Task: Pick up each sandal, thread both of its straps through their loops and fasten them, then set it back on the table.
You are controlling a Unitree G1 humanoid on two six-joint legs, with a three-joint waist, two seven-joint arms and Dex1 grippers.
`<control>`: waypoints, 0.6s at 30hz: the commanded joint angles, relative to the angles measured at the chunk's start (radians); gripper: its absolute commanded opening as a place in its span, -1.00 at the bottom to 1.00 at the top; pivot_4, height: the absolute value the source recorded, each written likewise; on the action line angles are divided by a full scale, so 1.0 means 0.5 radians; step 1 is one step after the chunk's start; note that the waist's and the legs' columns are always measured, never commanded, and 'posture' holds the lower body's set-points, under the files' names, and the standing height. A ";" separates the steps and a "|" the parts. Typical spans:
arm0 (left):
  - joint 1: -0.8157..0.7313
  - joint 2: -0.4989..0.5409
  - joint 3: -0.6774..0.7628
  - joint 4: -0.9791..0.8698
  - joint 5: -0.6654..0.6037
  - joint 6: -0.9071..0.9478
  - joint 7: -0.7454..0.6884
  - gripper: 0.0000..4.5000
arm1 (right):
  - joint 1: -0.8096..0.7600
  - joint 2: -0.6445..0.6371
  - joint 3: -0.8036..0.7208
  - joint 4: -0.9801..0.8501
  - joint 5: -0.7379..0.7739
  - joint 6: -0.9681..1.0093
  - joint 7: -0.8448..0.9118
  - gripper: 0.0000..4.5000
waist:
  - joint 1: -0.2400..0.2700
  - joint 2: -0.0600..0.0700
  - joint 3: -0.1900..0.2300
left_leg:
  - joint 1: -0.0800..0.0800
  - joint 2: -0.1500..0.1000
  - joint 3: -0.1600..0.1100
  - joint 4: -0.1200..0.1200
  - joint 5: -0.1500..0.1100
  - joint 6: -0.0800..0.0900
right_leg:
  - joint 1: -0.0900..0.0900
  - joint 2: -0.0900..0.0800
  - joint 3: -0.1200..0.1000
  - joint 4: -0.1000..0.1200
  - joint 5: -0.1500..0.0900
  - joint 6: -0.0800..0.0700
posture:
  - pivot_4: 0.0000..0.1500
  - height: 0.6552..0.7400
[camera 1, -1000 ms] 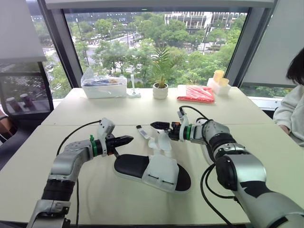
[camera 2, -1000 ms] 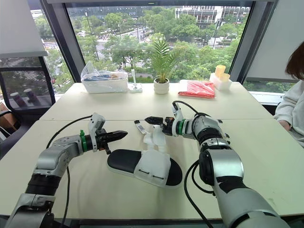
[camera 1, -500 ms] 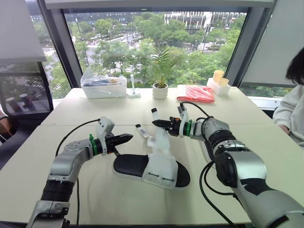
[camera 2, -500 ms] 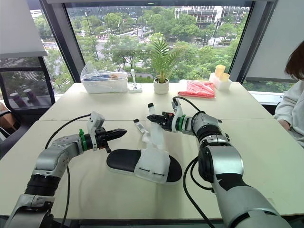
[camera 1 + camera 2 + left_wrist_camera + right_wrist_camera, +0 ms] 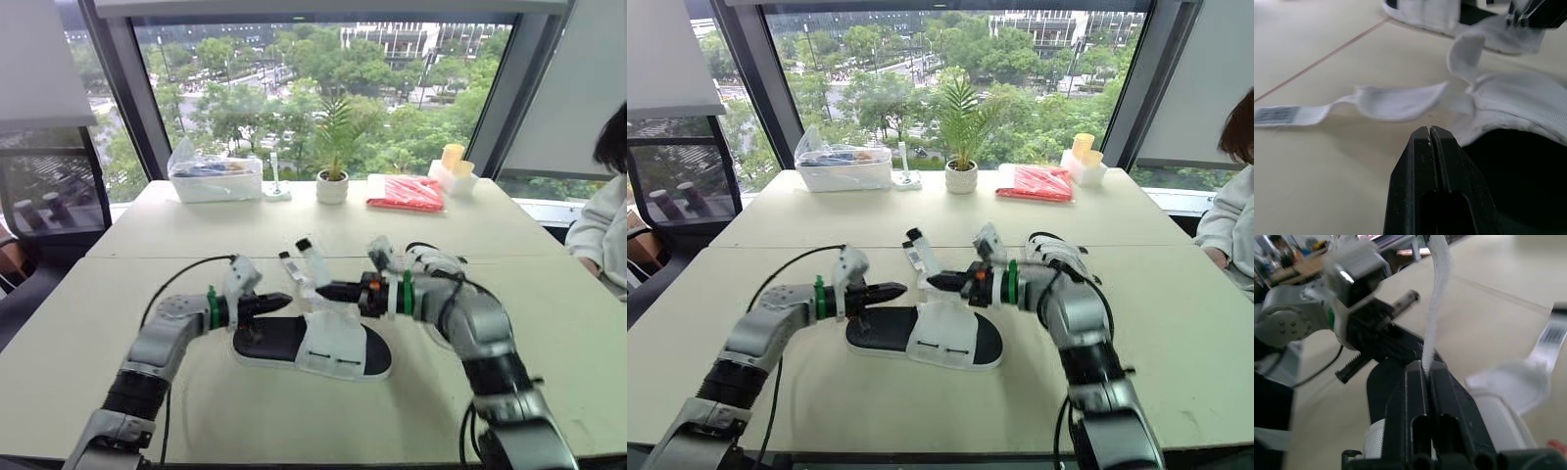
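Observation:
A sandal (image 5: 313,345) with a black sole and white upper lies flat on the table in front of me. My right gripper (image 5: 325,291) is shut on one of its white straps (image 5: 308,258), which rises up out of the jaws; the right wrist view shows the strap (image 5: 1434,298) pinched between the fingers. A second strap (image 5: 1396,102) with a barcode tag lies loose on the table behind the sandal. At the sandal's heel end, my left gripper (image 5: 285,298) is shut with nothing in it, its fingertips (image 5: 1422,134) just above the black insole (image 5: 1518,181).
Along the far edge stand a clear plastic box (image 5: 214,178), a small potted plant (image 5: 331,186), a red packet (image 5: 405,194) and yellow cups (image 5: 451,166). A person's sleeve (image 5: 602,230) shows at the right edge. A seam (image 5: 147,258) runs across the table.
My right gripper shut on a strap, lifted it, then came down and nearer beside the sandal's upper. My left gripper moved right to the sandal's heel.

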 commanded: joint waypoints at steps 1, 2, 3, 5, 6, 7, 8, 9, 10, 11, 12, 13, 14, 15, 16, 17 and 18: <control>-0.103 -0.023 -0.093 0.135 0.109 -0.242 -0.098 -1.00 | 0.127 -0.002 0.041 -0.246 -0.162 -0.489 -0.118 -0.98 | 0.005 0.000 0.000 | 0.000 0.000 0.000 0.000 0.000 0.000 | 0.000 0.000 0.000 0.000 0.000 0.000 | 1.00 0.94; -0.128 -0.035 -0.109 0.181 0.124 -0.282 -0.123 -1.00 | 0.167 -0.018 0.069 -0.277 -0.214 -0.588 -0.139 -0.98 | 0.006 0.000 0.000 | 0.001 0.000 0.000 0.000 0.001 0.000 | 0.001 0.001 0.000 0.000 0.000 0.000 | 1.00 0.94; -0.152 -0.042 -0.117 0.215 0.132 -0.306 -0.146 -1.00 | 0.196 -0.040 0.101 -0.299 -0.269 -0.674 -0.153 -0.98 | 0.007 0.000 0.000 | 0.001 0.000 0.000 0.000 0.001 0.000 | 0.001 0.001 0.000 0.000 0.000 0.000 | 1.00 0.94; -0.182 -0.039 -0.128 0.256 0.150 -0.338 -0.180 -1.00 | 0.232 -0.073 0.144 -0.311 -0.368 -0.835 -0.190 -0.98 | 0.007 0.000 0.000 | 0.001 0.000 0.001 0.000 0.001 0.000 | 0.000 0.001 0.000 0.000 0.000 0.000 | 1.00 0.94; -0.190 -0.035 -0.128 0.268 0.155 -0.352 -0.193 -1.00 | 0.242 -0.081 0.157 -0.312 -0.393 -0.885 -0.206 -0.98 | 0.007 0.000 0.000 | 0.001 0.000 0.001 0.000 0.001 0.000 | 0.001 0.001 0.000 0.000 0.000 0.000 | 1.00 0.94; -0.195 -0.031 -0.122 0.277 0.155 -0.360 -0.201 -1.00 | 0.245 -0.082 0.164 -0.312 -0.416 -0.925 -0.232 -0.98 | 0.007 0.000 0.000 | 0.001 0.000 0.001 0.000 0.001 0.000 | 0.000 0.001 0.000 0.000 0.000 0.000 | 1.00 0.94; -0.199 -0.026 -0.111 0.284 0.154 -0.366 -0.205 -1.00 | 0.247 -0.079 0.166 -0.312 -0.437 -0.962 -0.263 -0.98 | 0.006 0.000 0.000 | 0.001 0.000 0.001 0.000 0.001 0.000 | 0.000 0.001 0.000 0.000 0.000 0.000 | 1.00 0.94; -0.201 -0.016 -0.097 0.293 0.155 -0.376 -0.205 -1.00 | 0.246 -0.078 0.170 -0.312 -0.471 -1.011 -0.300 -0.98 | 0.006 0.000 0.000 | 0.001 0.001 0.001 0.000 0.000 0.000 | 0.000 0.001 0.000 0.000 0.000 0.000 | 1.00 0.94; -0.201 -0.010 -0.087 0.300 0.156 -0.384 -0.205 -1.00 | 0.244 -0.077 0.175 -0.311 -0.495 -1.047 -0.327 -0.98 | 0.005 0.000 0.000 | 0.001 0.001 0.001 0.000 0.000 0.000 | 0.000 0.001 0.000 0.000 0.000 0.000 | 1.00 0.94; -0.201 -0.003 -0.074 0.304 0.153 -0.387 -0.204 -1.00 | 0.243 -0.080 0.182 -0.309 -0.520 -1.081 -0.347 -0.98 | 0.005 0.000 0.000 | 0.001 0.001 0.001 0.000 0.000 0.000 | 0.000 0.001 0.000 0.000 0.000 0.000 | 1.00 0.94; -0.199 0.007 -0.050 0.288 0.129 -0.360 -0.205 -1.00 | 0.243 -0.081 0.189 -0.308 -0.543 -1.109 -0.369 -0.98 | 0.005 0.000 0.000 | 0.001 0.001 0.001 0.000 0.000 0.000 | 0.000 0.001 0.000 0.000 0.000 0.000 | 1.00 0.94; -0.196 0.015 -0.029 0.276 0.107 -0.336 -0.208 -1.00 | 0.244 -0.083 0.194 -0.307 -0.562 -1.133 -0.387 -0.98 | 0.005 0.000 0.000 | 0.001 0.001 0.001 0.000 0.001 0.000 | 0.000 0.001 0.000 0.000 0.000 0.000 | 1.00 0.94; -0.193 0.027 -0.004 0.247 0.073 -0.293 -0.214 -1.00 | 0.243 -0.082 0.199 -0.306 -0.576 -1.151 -0.404 -0.98 | 0.004 0.000 0.000 | 0.001 0.001 0.001 0.000 0.001 0.000 | 0.000 0.001 0.000 0.000 0.000 0.000 | 1.00 0.94; -0.192 0.034 0.012 0.229 0.052 -0.263 -0.218 -1.00 | 0.242 -0.082 0.202 -0.303 -0.584 -1.163 -0.415 -0.98 | 0.004 0.000 0.000 | 0.001 0.001 0.001 0.000 0.001 0.000 | 0.000 0.001 0.000 0.000 0.000 0.000 | 1.00 0.94; -0.181 0.049 0.024 0.193 0.032 -0.229 -0.233 -1.00 | 0.243 -0.078 0.204 -0.301 -0.586 -1.153 -0.427 -0.98 | 0.004 0.000 0.000 | 0.001 0.001 0.001 0.000 0.001 0.000 | 0.000 0.001 0.000 0.000 0.000 0.000 | 1.00 0.94; -0.170 0.061 0.031 0.163 0.019 -0.200 -0.246 -1.00 | 0.245 -0.077 0.208 -0.299 -0.580 -1.138 -0.429 -0.98 | 0.004 0.000 0.000 | 0.001 0.001 0.001 0.000 0.001 0.000 | 0.000 0.001 0.000 0.000 0.000 0.000 | 1.00 0.94; -0.161 0.068 0.032 0.145 0.013 -0.183 -0.254 -1.00 | 0.247 -0.077 0.213 -0.295 -0.569 -1.109 -0.425 -0.98 | 0.004 0.000 0.000 | 0.001 0.001 0.001 0.000 0.001 0.000 | 0.000 0.001 0.000 0.000 0.000 0.000 | 1.00 0.94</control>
